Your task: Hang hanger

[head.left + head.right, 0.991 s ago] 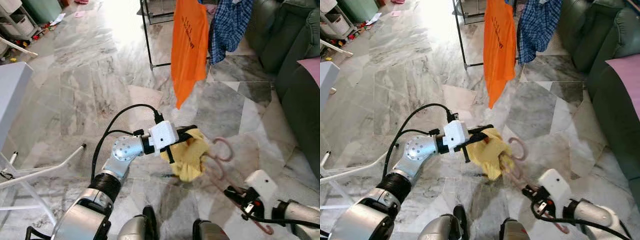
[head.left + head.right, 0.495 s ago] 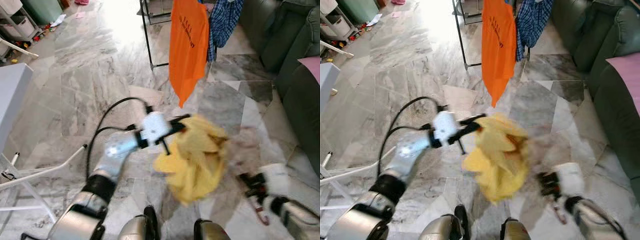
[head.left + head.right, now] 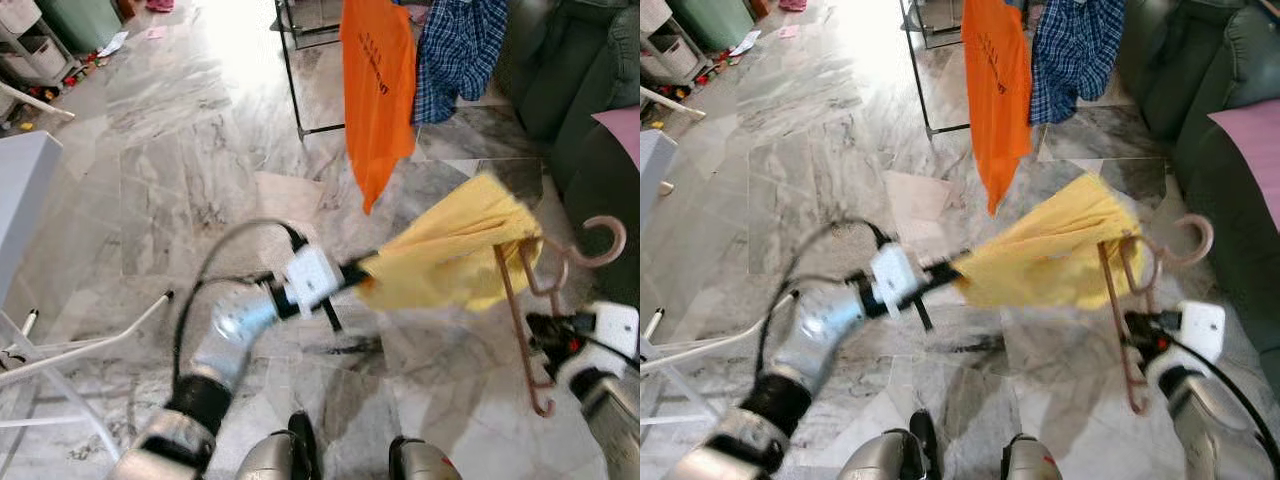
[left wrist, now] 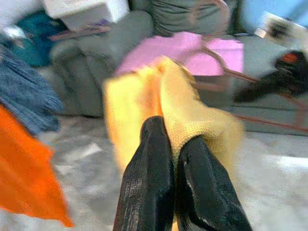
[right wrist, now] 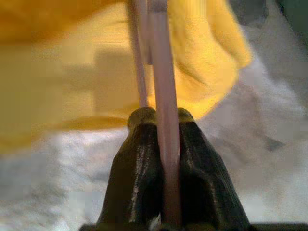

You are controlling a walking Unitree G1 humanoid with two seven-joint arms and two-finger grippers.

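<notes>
A yellow cloth [image 3: 455,255] is stretched out sideways in the air between my two arms. My left gripper [image 3: 352,272] is shut on its left end; in the left wrist view the black fingers [image 4: 166,183] pinch the yellow cloth [image 4: 187,115]. A pink hanger [image 3: 540,290] hangs upright at the cloth's right end, hook up. My right gripper [image 3: 545,330] is shut on the hanger's bar [image 5: 163,125]. An orange shirt [image 3: 378,85] and a blue checked shirt [image 3: 455,50] hang on the black rack [image 3: 292,70] ahead.
A dark green sofa [image 3: 590,70] with a pink cushion [image 3: 622,125] runs along the right. A white drying frame [image 3: 70,350] lies low at the left beside a grey-white surface [image 3: 20,190]. Open marble floor [image 3: 170,150] stretches ahead on the left.
My right arm has moved sideways. The bunched yellow cloth is now pulled out flat to the right, and the hanger has swung from a tilted to an upright hold.
</notes>
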